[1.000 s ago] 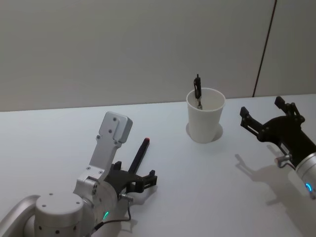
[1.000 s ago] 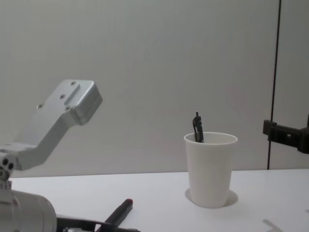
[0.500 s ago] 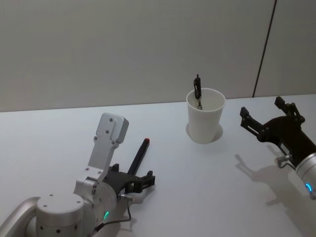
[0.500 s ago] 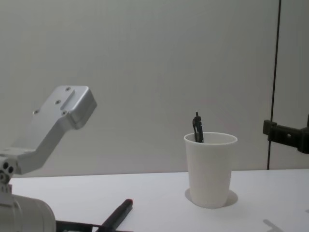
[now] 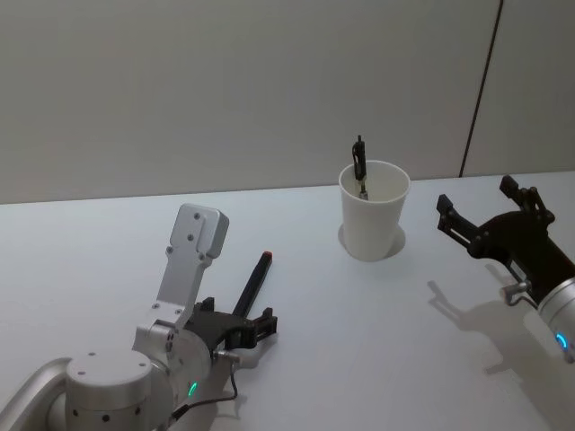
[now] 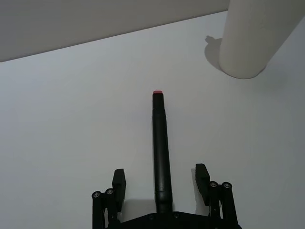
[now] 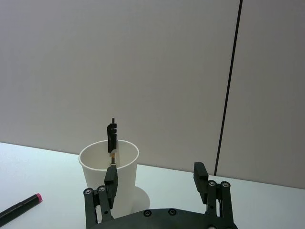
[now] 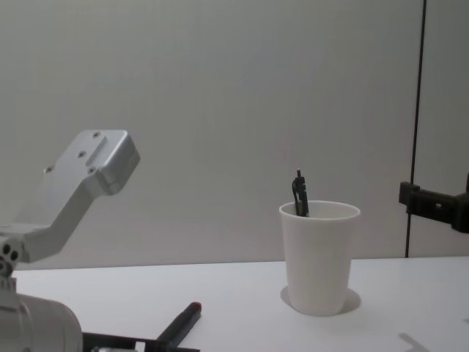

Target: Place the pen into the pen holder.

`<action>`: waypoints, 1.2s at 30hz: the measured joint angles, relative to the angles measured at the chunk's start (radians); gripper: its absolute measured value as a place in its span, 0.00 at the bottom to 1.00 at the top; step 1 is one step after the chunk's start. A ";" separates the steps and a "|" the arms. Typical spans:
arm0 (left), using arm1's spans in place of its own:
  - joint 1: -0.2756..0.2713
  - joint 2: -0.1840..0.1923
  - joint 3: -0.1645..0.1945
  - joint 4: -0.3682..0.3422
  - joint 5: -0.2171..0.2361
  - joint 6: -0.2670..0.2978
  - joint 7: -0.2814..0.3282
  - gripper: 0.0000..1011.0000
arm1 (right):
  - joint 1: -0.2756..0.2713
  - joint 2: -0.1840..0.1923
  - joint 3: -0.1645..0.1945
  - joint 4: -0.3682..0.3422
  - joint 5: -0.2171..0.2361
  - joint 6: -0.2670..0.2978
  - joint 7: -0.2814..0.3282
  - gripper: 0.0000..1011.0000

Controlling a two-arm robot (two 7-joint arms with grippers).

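The pen lies centred between the left pincer's parted jaws.

table bare btwn pen & cup, 2nd pen juts out

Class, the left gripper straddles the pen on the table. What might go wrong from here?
The left gripper, open, flanks the pen near one end; lifted there, it may tilt or slip.
The pen holder already holds another pen leaning at its rim; the incoming one might hit it or tip the holder.
The right gripper hovers open to the holder's right.
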 joint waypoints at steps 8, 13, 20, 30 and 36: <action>0.001 -0.003 -0.003 0.001 -0.003 0.001 0.007 0.73 | 0.000 0.000 0.000 0.000 0.000 0.000 0.000 0.99; 0.001 -0.004 -0.004 0.001 -0.004 0.002 0.008 0.57 | 0.000 0.000 0.000 0.000 0.000 0.000 0.000 0.99; 0.002 -0.005 -0.004 0.002 -0.006 0.003 0.009 0.35 | 0.000 0.000 0.000 0.000 0.000 0.000 0.000 0.99; 0.001 -0.006 -0.004 0.002 -0.008 0.004 0.009 0.18 | 0.000 0.000 0.000 0.000 0.000 0.000 0.000 0.99; 0.001 -0.006 -0.004 0.002 -0.008 0.004 0.009 0.18 | 0.000 0.000 0.000 0.000 0.000 0.000 0.000 0.99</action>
